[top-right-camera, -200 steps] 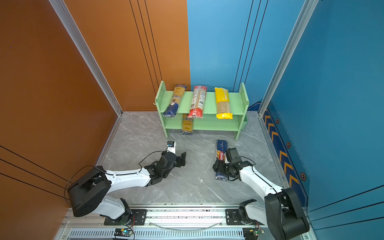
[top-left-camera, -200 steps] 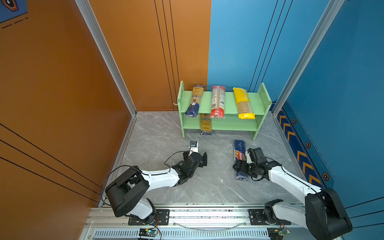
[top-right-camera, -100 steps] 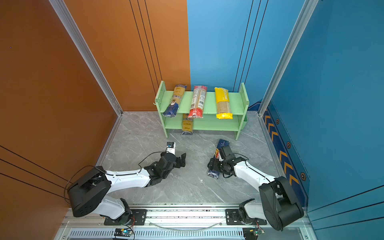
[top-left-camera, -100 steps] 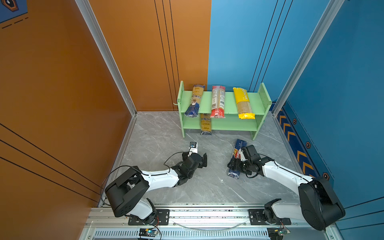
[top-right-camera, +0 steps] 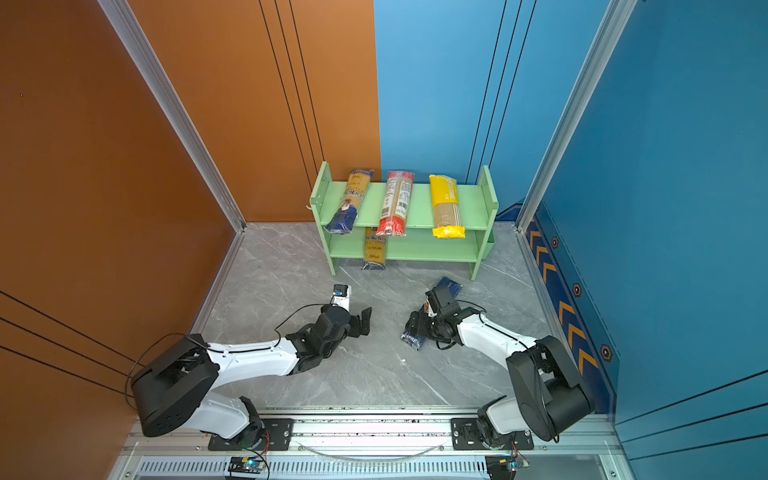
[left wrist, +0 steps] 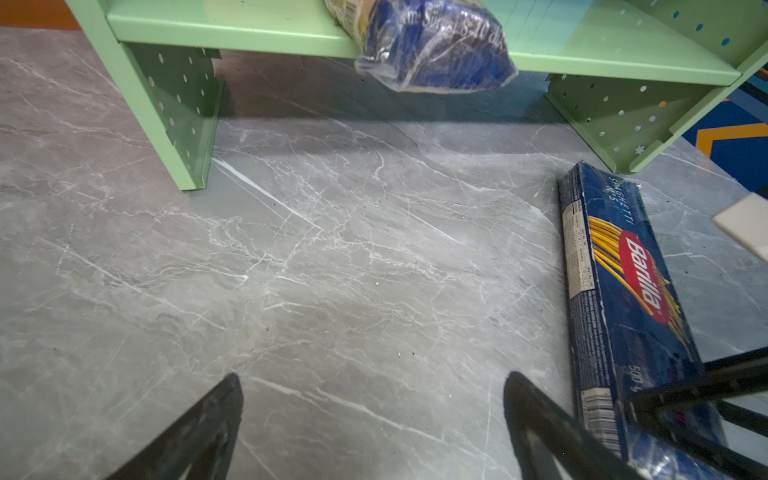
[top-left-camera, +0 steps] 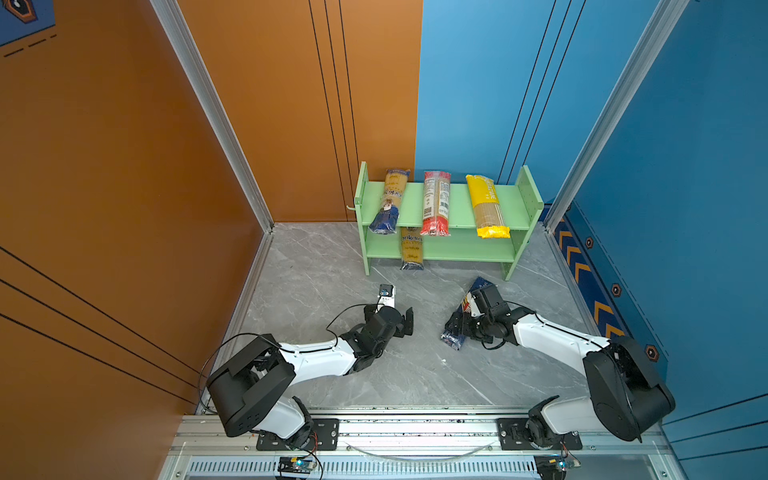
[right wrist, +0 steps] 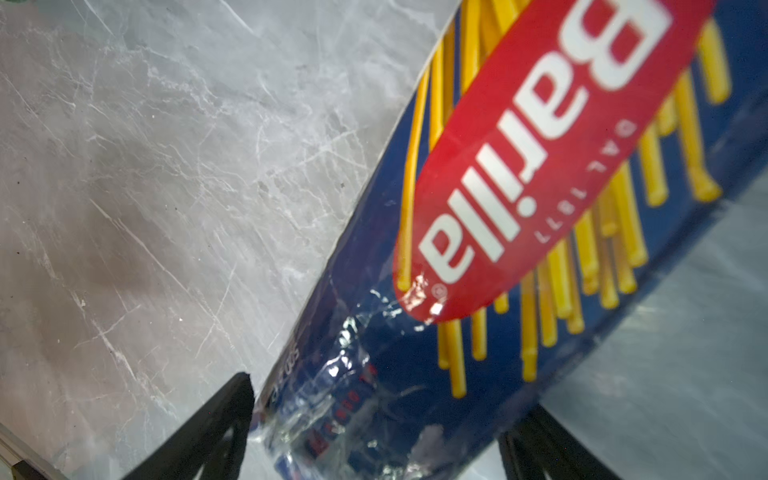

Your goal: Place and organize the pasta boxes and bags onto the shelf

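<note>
Barilla pack (top-left-camera: 480,286) lies aslant on the grey floor (top-left-camera: 332,270) just before the right leg of the shelf (top-left-camera: 459,203). Its near end is clasped across its width by the right gripper (right wrist: 382,424), whose arm reaches in low. The left gripper (left wrist: 374,382) hovers beside it, fingers spread wide on nothing, arm stretched along the floor. On the top tier lie an ankara bag (top-left-camera: 390,203), a red-ended bag (top-left-camera: 435,203) and a yellow bag (top-left-camera: 486,208); a second ankara bag (top-left-camera: 411,249) overhangs the lower tier.
</note>
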`<act>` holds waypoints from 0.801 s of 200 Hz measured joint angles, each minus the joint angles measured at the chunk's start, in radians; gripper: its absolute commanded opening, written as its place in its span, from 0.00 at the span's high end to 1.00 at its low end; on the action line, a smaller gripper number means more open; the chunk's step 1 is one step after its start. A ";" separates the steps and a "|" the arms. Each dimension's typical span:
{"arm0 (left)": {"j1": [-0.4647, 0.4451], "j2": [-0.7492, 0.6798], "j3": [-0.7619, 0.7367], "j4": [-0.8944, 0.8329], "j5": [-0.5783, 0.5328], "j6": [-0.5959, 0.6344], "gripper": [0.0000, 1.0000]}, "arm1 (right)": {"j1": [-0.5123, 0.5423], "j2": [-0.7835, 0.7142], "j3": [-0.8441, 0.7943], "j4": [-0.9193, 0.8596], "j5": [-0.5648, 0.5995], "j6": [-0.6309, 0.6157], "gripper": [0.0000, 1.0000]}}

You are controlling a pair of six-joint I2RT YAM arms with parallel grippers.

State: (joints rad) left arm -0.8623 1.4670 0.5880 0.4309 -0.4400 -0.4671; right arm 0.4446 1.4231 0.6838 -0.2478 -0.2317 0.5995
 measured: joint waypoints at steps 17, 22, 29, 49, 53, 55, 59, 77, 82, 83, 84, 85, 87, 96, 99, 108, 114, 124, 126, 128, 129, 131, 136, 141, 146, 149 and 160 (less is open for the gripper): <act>0.000 0.001 0.000 0.000 0.019 0.012 0.02 | -0.001 -0.011 0.000 -0.006 0.000 0.000 0.13; 0.000 0.002 0.000 0.000 0.026 0.017 0.02 | -0.002 -0.017 0.000 -0.008 0.000 0.000 0.13; 0.000 0.003 0.000 0.000 0.034 0.023 0.02 | -0.006 -0.029 0.000 -0.014 0.000 -0.001 0.13; 0.000 0.012 0.000 0.004 0.058 0.040 0.02 | -0.020 -0.079 0.000 -0.036 0.000 -0.008 0.13; 0.000 0.014 0.001 0.006 0.064 0.044 0.02 | -0.024 -0.090 0.000 -0.038 0.000 -0.008 0.13; 0.000 0.017 0.001 0.007 0.068 0.045 0.02 | -0.026 -0.098 0.000 -0.040 0.000 -0.008 0.13; 0.000 0.020 0.002 0.007 0.073 0.050 0.02 | -0.031 -0.112 0.000 -0.042 0.000 -0.009 0.13; 0.000 0.036 0.003 0.009 0.101 0.064 0.02 | -0.054 -0.175 -0.003 -0.057 0.000 -0.016 0.12; 0.000 0.041 0.004 0.010 0.108 0.067 0.02 | -0.061 -0.192 -0.005 -0.060 0.000 -0.017 0.13; 0.000 0.042 0.005 0.011 0.109 0.068 0.02 | -0.063 -0.197 -0.006 -0.062 0.000 -0.019 0.13; 0.000 0.043 0.005 0.011 0.111 0.068 0.02 | -0.064 -0.199 -0.006 -0.063 0.000 -0.019 0.13; 0.000 0.044 0.005 0.011 0.113 0.069 0.02 | -0.066 -0.203 -0.007 -0.064 0.000 -0.019 0.12; 0.000 0.046 0.005 0.012 0.116 0.071 0.02 | -0.068 -0.208 -0.008 -0.066 0.000 -0.019 0.12; 0.000 0.056 0.010 0.016 0.134 0.079 0.02 | -0.081 -0.235 -0.013 -0.078 0.000 -0.024 0.12; 0.000 0.060 0.011 0.018 0.140 0.080 0.02 | -0.087 -0.243 -0.015 -0.082 0.000 -0.024 0.13; 0.000 0.068 0.016 0.025 0.160 0.087 0.02 | -0.100 -0.264 -0.022 -0.095 0.000 -0.027 0.12; 0.000 0.074 0.020 0.029 0.172 0.090 0.02 | -0.108 -0.276 -0.026 -0.105 0.000 -0.028 0.12; 0.000 0.087 0.031 0.032 0.188 0.094 0.02 | -0.123 -0.295 -0.033 -0.121 0.000 -0.033 0.12; 0.000 0.090 0.032 0.033 0.191 0.094 0.02 | -0.126 -0.298 -0.034 -0.125 0.000 -0.035 0.12; 0.000 0.093 0.034 0.034 0.193 0.095 0.02 | -0.128 -0.300 -0.035 -0.127 0.000 -0.034 0.12; 0.000 0.094 0.035 0.035 0.193 0.096 0.02 | -0.130 -0.303 -0.036 -0.129 0.000 -0.035 0.12; 0.000 0.097 0.037 0.036 0.196 0.097 0.02 | -0.132 -0.305 -0.037 -0.130 0.000 -0.035 0.12; 0.000 0.104 0.042 0.037 0.203 0.097 0.02 | -0.138 -0.311 -0.040 -0.137 0.000 -0.037 0.12; 0.000 0.111 0.046 0.039 0.210 0.098 0.02 | -0.144 -0.317 -0.044 -0.143 0.000 -0.040 0.12; 0.000 0.118 0.051 0.039 0.217 0.099 0.02 | -0.149 -0.323 -0.046 -0.149 0.000 -0.042 0.12; -0.002 0.122 0.053 0.040 0.222 0.101 0.02 | -0.152 -0.326 -0.048 -0.152 0.000 -0.043 0.12; -0.002 0.135 0.063 0.041 0.242 0.103 0.02 | -0.161 -0.336 -0.053 -0.162 0.000 -0.047 0.12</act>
State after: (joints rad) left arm -0.8646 1.6024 0.6506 0.4717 -0.1978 -0.3645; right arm 0.2840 1.0870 0.6308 -0.4099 -0.2321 0.5529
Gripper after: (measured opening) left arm 0.979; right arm 0.878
